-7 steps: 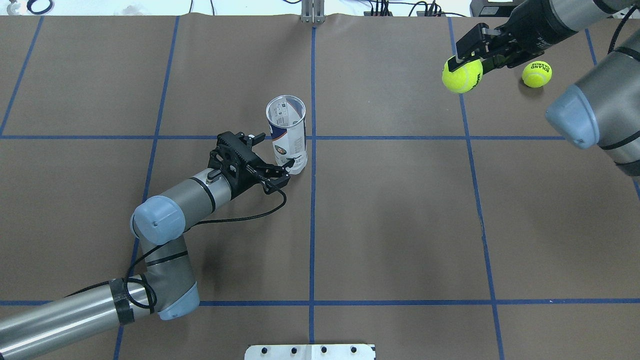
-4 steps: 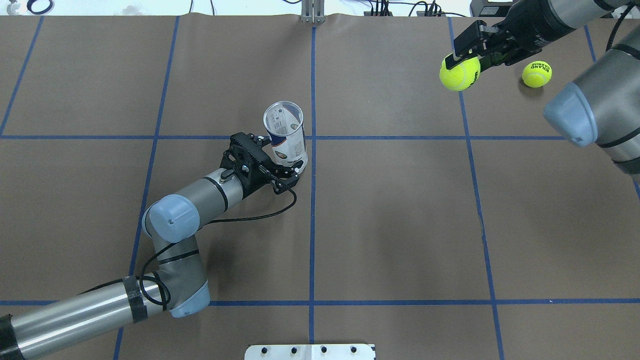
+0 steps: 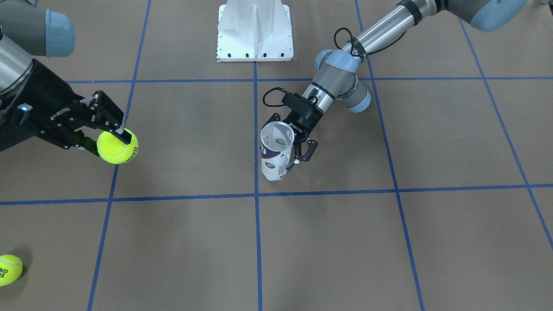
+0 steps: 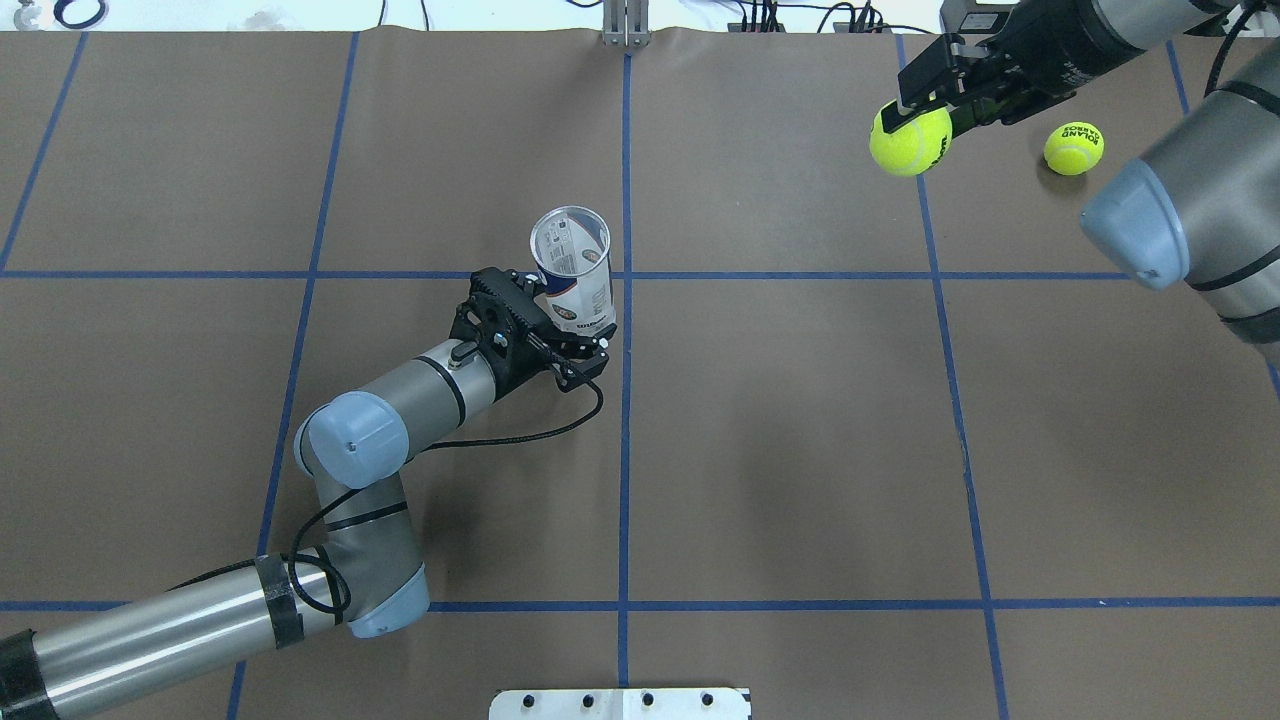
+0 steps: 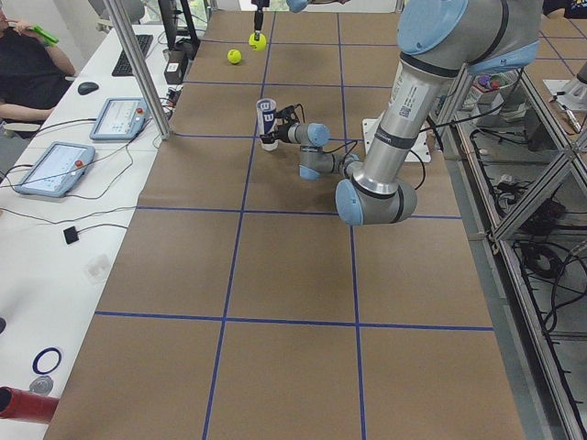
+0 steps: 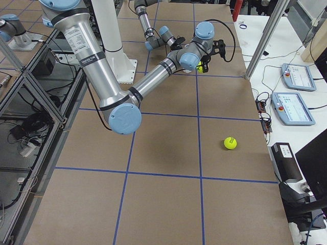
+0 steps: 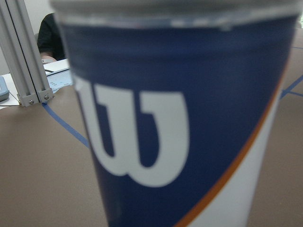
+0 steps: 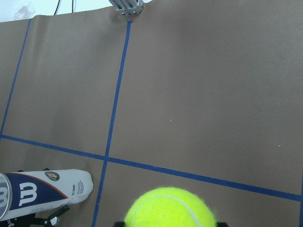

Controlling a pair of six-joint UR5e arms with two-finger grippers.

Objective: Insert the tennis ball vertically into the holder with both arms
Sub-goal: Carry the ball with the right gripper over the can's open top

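The holder (image 4: 575, 275), a clear can with a navy-and-white "W" label, stands upright and open-topped near the table's middle (image 3: 275, 152). My left gripper (image 4: 562, 314) is open, with one jaw on each side of the can's lower part (image 3: 283, 143). The label fills the left wrist view (image 7: 180, 123). My right gripper (image 4: 916, 118) is shut on a yellow tennis ball (image 4: 908, 142) and holds it above the table at the far right (image 3: 116, 149). The ball fills the bottom of the right wrist view (image 8: 170, 208), with the holder (image 8: 45, 191) at its lower left.
A second tennis ball (image 4: 1074, 148) lies on the table beside the right gripper (image 3: 8, 270). The white pedestal base (image 3: 255, 32) stands at the robot's edge of the table. Blue tape lines cross the brown table cover. Operator desks with tablets (image 5: 64, 165) lie beyond the far edge.
My left gripper has slid a little farther forward, with its open jaws around the can. My right gripper has carried the ball a little left and farther back.
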